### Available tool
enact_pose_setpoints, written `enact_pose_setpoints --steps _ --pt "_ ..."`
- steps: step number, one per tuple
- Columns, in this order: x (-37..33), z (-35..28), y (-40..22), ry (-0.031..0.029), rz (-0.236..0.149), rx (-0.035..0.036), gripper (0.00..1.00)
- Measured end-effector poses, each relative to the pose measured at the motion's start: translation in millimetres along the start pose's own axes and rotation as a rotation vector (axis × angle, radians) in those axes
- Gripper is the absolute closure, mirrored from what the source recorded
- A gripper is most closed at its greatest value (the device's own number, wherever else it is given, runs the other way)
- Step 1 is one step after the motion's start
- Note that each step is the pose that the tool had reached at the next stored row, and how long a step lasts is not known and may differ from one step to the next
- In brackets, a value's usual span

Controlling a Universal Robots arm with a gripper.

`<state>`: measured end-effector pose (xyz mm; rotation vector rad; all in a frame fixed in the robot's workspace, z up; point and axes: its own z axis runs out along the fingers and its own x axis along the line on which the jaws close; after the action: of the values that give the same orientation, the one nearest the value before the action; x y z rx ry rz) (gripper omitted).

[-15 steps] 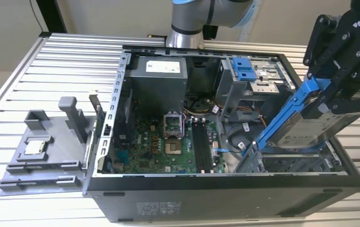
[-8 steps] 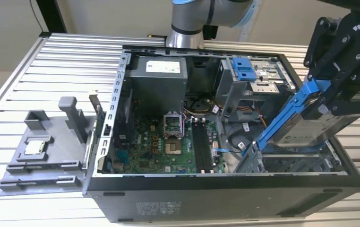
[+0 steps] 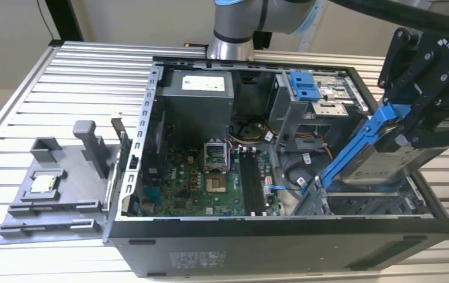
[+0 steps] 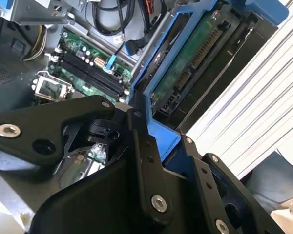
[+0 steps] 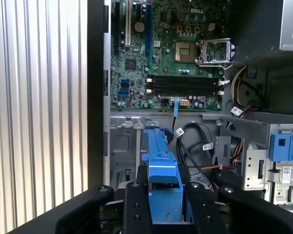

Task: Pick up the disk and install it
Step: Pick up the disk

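Gripper (image 3: 410, 137) clamped tight on the disk (image 3: 383, 162), tilted above the drive bay (image 3: 366, 205) — one rail could catch the bay edge or the loose cables (image 3: 297, 175) and jam.

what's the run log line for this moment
gripper: shut on disk | disk: held tilted above open computer case, at exterior view's right | install: disk not yet seated
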<state>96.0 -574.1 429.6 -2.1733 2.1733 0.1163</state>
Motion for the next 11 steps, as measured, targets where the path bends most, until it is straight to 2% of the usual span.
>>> enact_pose_setpoints --steps 11 --pt "1.3 12.7 -0.7 -0.0003 0.001 0.0002 1.00"
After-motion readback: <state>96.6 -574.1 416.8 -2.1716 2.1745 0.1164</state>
